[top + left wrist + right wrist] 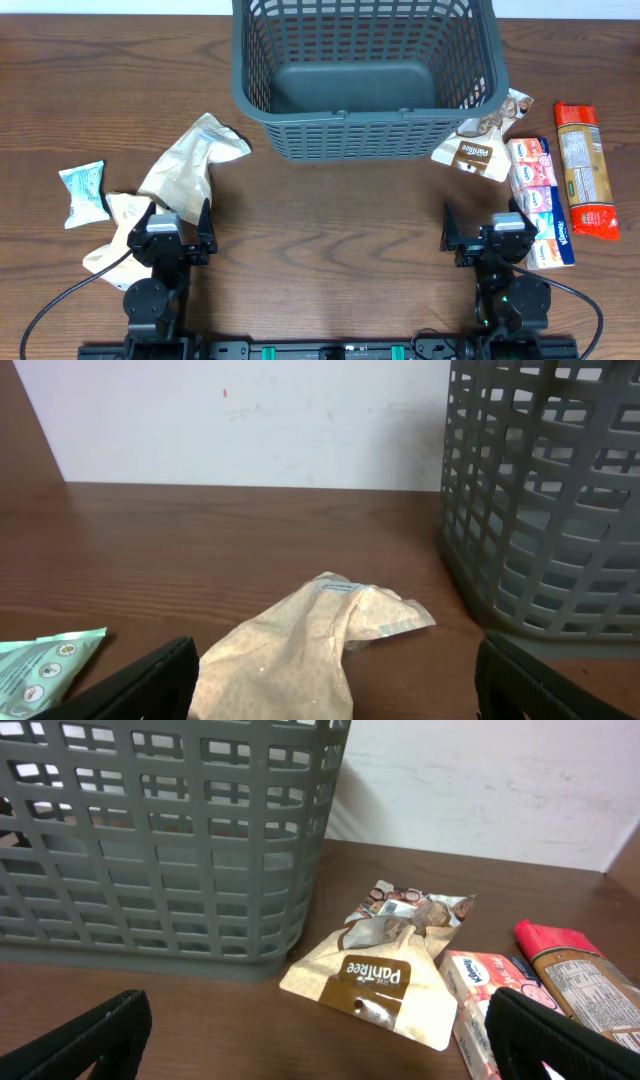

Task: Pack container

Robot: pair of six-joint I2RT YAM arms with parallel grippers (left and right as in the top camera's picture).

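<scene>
The dark grey lattice container [368, 140] stands at the table's far middle, with nothing in it; it also shows in the left wrist view [545, 510] and the right wrist view [160, 850]. My left gripper [178, 228] is open and holds nothing, near the front left, with a beige crumpled bag [190, 160] lying in front of it [300, 650]. My right gripper [485, 228] is open and holds nothing, near the front right. A beige-and-brown PanTree packet [472, 152] lies by the container's right corner [375, 985].
A pale green packet [82, 190] lies far left [40, 665]. A tissue pack strip [540, 200] and a red-ended pasta packet [586, 170] lie on the right [575, 985]. The far end of the PanTree packet is printed.
</scene>
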